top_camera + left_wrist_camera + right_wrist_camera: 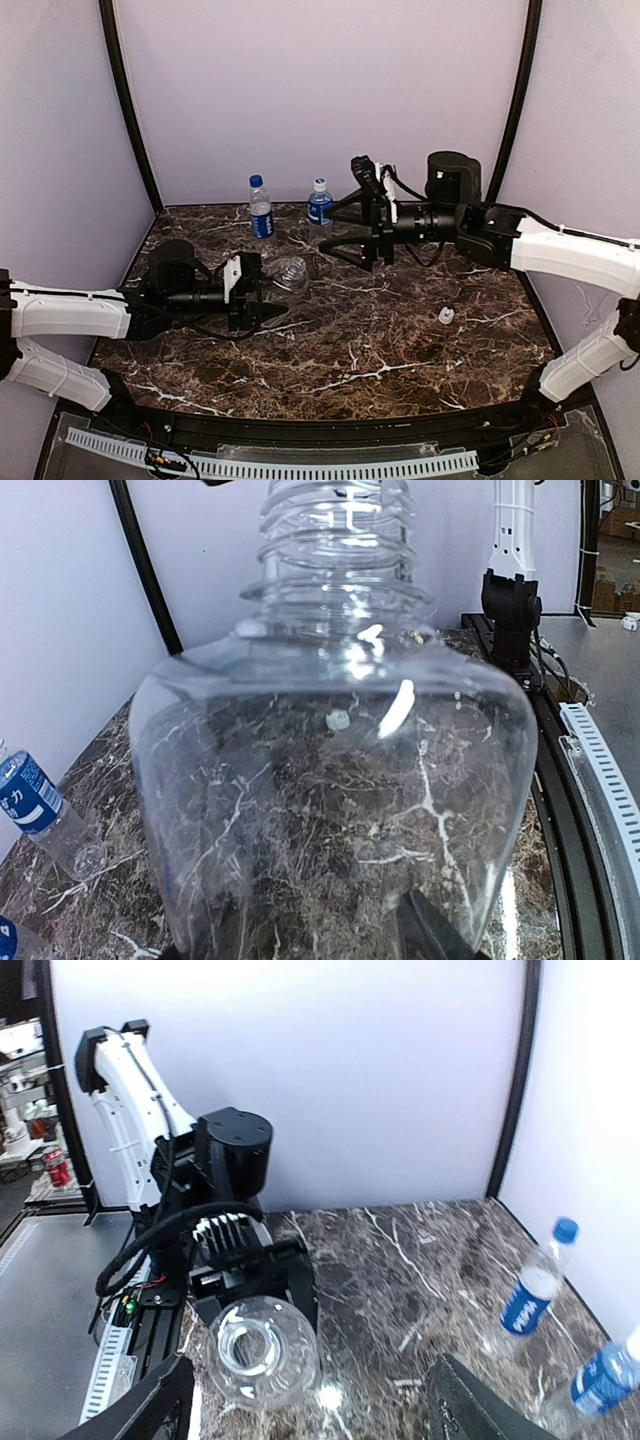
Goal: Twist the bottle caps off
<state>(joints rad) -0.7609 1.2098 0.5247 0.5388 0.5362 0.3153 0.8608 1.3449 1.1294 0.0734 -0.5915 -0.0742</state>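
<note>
Dark, white-veined marble forms the table (pixel 400 350), closed in by pale lilac walls (pixel 320 90). Low over it, left of centre, the unlabelled bottle (pixel 290 272) lies on its side, clamped at its base end by the left gripper (pixel 268 290), whose fingers are closed against the clear plastic. In the left wrist view its body fills the frame with the ribbed neck pointing away. In the right wrist view its mouth (pixel 248 1348) faces the camera, open and uncapped. Beyond the mouth end of that bottle and a little higher hangs the right gripper (pixel 335 230), fingers spread wide with nothing between them, aimed toward the bottle but apart from it. Well off to the mouth side of the unlabelled bottle, a loose white cap (pixel 446 315) rests on the marble. Behind the unlabelled bottle, near the back wall, two labelled bottles stand upright: the blue-capped bottle (pixel 261 210) with its blue cap (pixel 256 180) on, and beside it the white-capped bottle (pixel 320 205) with its white cap (pixel 320 184) on.
</note>
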